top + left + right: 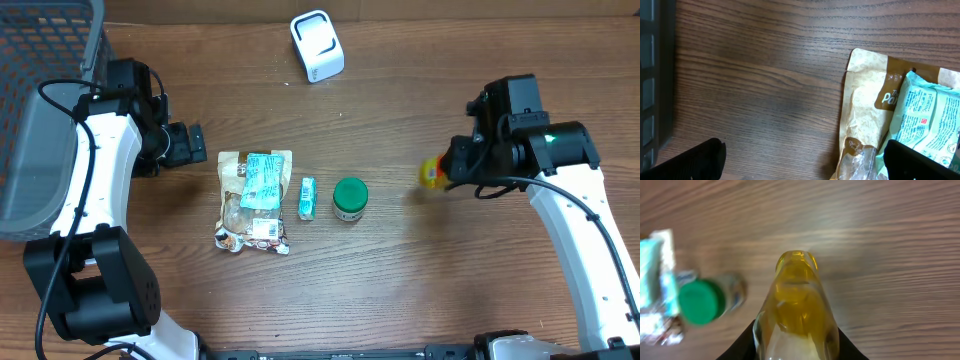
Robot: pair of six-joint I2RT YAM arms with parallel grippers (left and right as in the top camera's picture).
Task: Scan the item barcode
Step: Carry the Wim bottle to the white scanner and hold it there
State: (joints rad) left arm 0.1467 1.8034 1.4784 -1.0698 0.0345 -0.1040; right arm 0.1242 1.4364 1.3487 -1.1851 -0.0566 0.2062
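Observation:
My right gripper (447, 170) is shut on a yellow squeeze bottle (432, 174), held above the table right of centre. In the right wrist view the bottle (797, 305) fills the middle, clamped between the black fingers (742, 345), its tip pointing away. No barcode shows on it. A white barcode scanner (317, 45) stands at the back centre. My left gripper (195, 145) is open, low over the table just left of a tan snack bag (250, 200). In the left wrist view its fingertips (695, 160) straddle bare wood and the edge of the snack bag (865, 110).
A teal packet (262, 180) lies on the snack bag. A small teal box (307, 197) and a green-lidded jar (350, 198) sit at table centre. A grey mesh basket (40, 100) stands at the far left.

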